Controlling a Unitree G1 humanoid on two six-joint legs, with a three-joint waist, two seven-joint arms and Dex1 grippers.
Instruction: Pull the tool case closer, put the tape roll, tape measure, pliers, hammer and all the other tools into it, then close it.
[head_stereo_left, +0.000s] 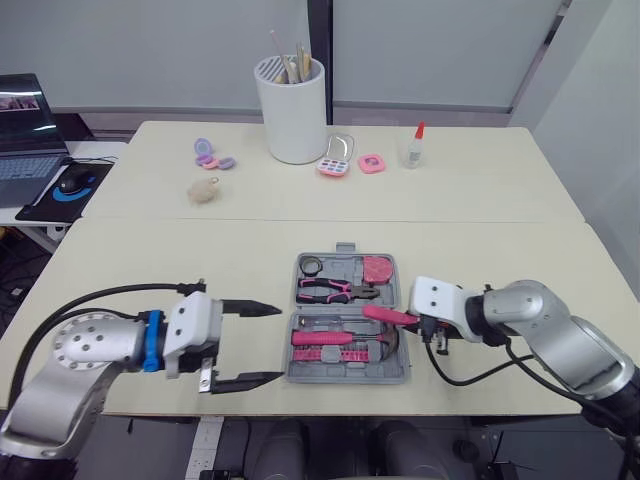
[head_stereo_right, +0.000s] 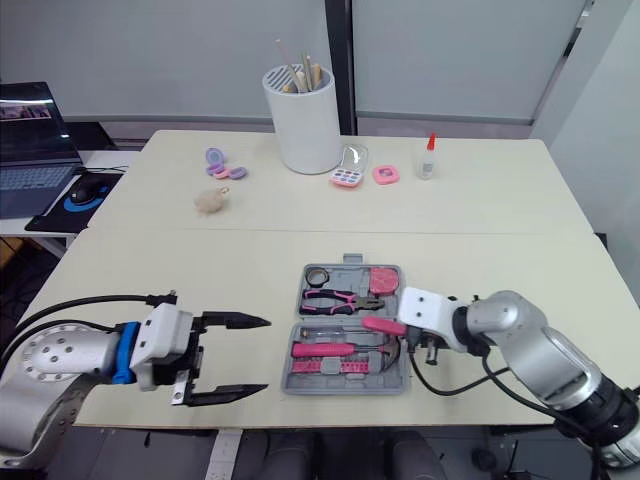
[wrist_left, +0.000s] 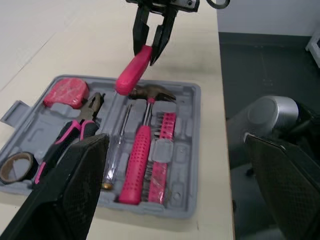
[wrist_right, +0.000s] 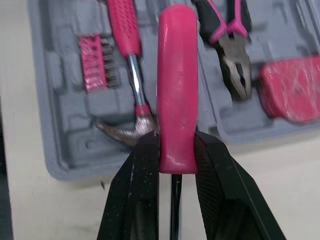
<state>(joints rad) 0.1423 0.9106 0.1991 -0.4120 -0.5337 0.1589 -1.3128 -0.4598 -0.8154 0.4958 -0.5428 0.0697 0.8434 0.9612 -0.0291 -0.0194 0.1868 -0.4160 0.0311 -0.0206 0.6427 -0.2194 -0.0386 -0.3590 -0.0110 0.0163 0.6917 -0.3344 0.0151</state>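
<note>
Pink screwdriver (wrist_right: 177, 90) clamped in right gripper (wrist_right: 176, 139) over case (head_stereo_left: 345, 377) edge; left gripper (head_stereo_left: 280, 342) spread wide, just beside case.

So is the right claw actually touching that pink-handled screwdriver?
Touching. The right wrist view shows the right gripper with its two black fingers pressed against either side of the screwdriver handle, with no gap.
</note>
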